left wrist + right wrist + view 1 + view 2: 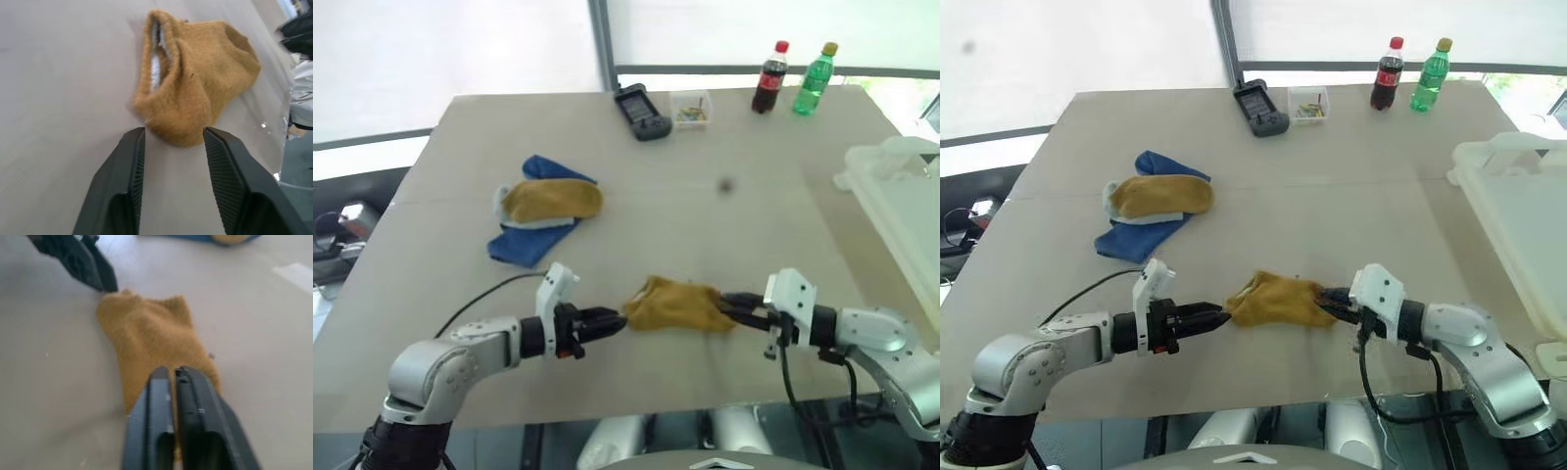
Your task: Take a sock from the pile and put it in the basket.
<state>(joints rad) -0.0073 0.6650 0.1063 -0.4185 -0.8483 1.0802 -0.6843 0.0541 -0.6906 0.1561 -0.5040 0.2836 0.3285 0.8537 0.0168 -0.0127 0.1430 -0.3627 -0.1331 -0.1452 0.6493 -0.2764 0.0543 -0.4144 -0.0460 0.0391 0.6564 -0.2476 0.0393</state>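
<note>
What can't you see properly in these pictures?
- Basket: the right edge of both eye views cuts it off, so part of its inside stays hidden.
- Small clear box: its bits are too small to name in the eye views.
- Blue sock: partly hidden under a yellow sock.
- Right gripper: whether it pinches the near sock is unclear; its fingers hide the contact.

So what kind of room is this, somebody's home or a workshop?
Probably a test room or lab, not a home. A plain table stands by big blinded windows, set with props: a few socks, two soda bottles, a handheld device and a white basket.
</note>
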